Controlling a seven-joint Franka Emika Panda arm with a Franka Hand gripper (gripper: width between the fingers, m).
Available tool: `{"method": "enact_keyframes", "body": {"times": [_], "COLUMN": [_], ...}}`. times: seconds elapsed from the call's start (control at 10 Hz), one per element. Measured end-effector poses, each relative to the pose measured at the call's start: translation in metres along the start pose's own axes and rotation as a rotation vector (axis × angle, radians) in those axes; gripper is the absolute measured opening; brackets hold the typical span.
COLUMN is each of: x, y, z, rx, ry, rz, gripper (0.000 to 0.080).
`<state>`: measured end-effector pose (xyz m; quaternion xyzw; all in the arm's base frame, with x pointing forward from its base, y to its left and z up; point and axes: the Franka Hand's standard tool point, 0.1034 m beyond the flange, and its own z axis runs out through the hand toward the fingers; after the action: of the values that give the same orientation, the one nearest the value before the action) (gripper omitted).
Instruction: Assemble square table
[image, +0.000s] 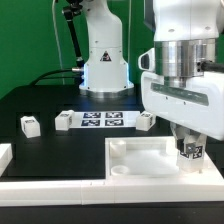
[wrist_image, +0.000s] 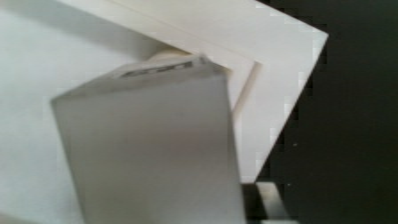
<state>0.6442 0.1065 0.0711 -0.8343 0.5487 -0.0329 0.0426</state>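
The white square tabletop (image: 135, 158) lies near the front of the table with its raised rim up. My gripper (image: 188, 138) is over its corner at the exterior view's right, shut on a white tagged leg (image: 190, 151) that it holds upright at that corner. In the wrist view the held leg (wrist_image: 143, 140) fills the middle, with its far end against a round corner socket (wrist_image: 164, 55) of the tabletop (wrist_image: 71, 50). Three more legs lie on the black table: two at the left (image: 30, 125) (image: 64, 120) and one at the right (image: 146, 120).
The marker board (image: 103, 120) lies behind the tabletop, between the loose legs. Long white border rails run along the front (image: 100, 190) and at the exterior view's left (image: 5, 155). The arm's white base (image: 105, 60) stands at the back.
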Motion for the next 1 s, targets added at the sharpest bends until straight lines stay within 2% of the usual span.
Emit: {"method": "enact_keyframes", "body": {"times": [0.2, 0.3, 0.4, 0.5, 0.6, 0.7, 0.8, 0.9, 1.0], "x": [0.002, 0.008, 0.008, 0.007, 0.009, 0.011, 0.011, 0.006, -0.007], "y": [-0.001, -0.002, -0.004, -0.004, -0.005, -0.004, -0.004, -0.007, -0.01], "z": [-0.002, -0.006, -0.008, -0.01, -0.01, -0.01, -0.01, -0.01, -0.01], "rx": [-0.004, -0.009, -0.023, -0.059, -0.054, -0.055, -0.055, -0.049, -0.043], "ry": [-0.003, -0.008, -0.007, -0.002, 0.003, 0.003, 0.001, 0.004, 0.019], "rz": [-0.082, -0.278, -0.423, -0.619, -0.667, -0.73, -0.801, -0.843, -0.957], "gripper": [0.0002, 0.0084, 0.0218, 0.0218, 0.04, 0.0542, 0.0616, 0.0616, 0.0643]}}
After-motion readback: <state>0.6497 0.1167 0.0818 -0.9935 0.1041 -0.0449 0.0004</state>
